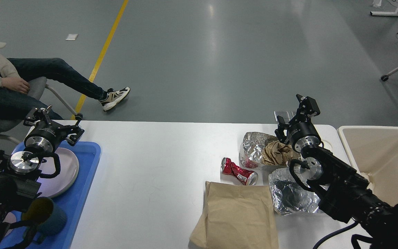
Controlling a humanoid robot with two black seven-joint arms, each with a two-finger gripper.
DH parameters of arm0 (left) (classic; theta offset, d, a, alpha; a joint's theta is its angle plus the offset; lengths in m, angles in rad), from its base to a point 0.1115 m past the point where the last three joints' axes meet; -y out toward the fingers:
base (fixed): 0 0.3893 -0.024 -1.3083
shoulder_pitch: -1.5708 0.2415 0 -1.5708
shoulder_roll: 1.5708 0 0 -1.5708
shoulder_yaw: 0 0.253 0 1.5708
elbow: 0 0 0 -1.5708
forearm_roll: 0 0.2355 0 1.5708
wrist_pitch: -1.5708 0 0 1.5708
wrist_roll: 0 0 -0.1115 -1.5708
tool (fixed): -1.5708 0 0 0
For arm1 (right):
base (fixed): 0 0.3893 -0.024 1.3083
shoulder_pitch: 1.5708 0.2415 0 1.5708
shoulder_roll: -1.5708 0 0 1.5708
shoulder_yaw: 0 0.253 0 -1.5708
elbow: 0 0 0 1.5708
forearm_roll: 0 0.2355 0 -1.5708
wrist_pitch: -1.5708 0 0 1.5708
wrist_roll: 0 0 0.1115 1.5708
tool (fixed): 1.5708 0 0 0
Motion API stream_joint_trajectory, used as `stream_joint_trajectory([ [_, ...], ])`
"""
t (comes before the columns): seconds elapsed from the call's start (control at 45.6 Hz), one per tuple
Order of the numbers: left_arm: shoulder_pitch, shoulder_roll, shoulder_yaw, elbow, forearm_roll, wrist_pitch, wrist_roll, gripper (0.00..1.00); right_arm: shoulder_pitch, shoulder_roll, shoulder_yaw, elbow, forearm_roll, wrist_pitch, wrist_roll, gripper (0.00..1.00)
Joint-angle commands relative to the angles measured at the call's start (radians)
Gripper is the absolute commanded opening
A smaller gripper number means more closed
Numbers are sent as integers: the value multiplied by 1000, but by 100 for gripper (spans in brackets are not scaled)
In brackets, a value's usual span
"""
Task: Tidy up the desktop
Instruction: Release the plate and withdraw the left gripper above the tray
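White table (157,152) fills lower view, rigid, nothing to grip; litter on it is my job. Right side: crushed red can (238,171), light, stiff, slippery, grip mid-body. Foil wads (290,193), brown paper bag (237,214): soft, weightless, pinch edge. My right claw (294,116) spread, empty, above foil. My left claw (54,121) over blue tray (81,193), spread, empty.

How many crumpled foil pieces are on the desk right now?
2. One foil piece lies toward the far edge, against the crumpled brown paper. The other foil piece is nearer, right of the flat paper bag, partly hidden by the right arm.
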Motion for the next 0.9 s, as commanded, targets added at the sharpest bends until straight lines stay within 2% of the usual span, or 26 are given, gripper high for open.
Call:
stream_joint_trajectory([
  [0.0,9,-4,-1,-1,0,-38,-43,96,0,0,0,0,0,0,0,100],
  [0.175,43,-13,-1,-1,-1,-130,-204,96,0,0,0,0,0,0,0,100],
  [0.263,61,-15,-1,-1,-1,-185,-271,96,0,0,0,0,0,0,0,100],
  [0.372,88,-23,-1,1,-1,-256,-334,96,0,0,0,0,0,0,0,100],
  [0.46,104,-21,1,-1,-1,-291,-343,96,0,0,0,0,0,0,0,100],
  [0.635,97,-23,1,1,-3,-264,-346,96,0,0,0,0,0,0,0,100],
  [0.876,104,-24,-1,-1,-3,-290,-350,96,0,0,0,0,0,0,0,100],
])
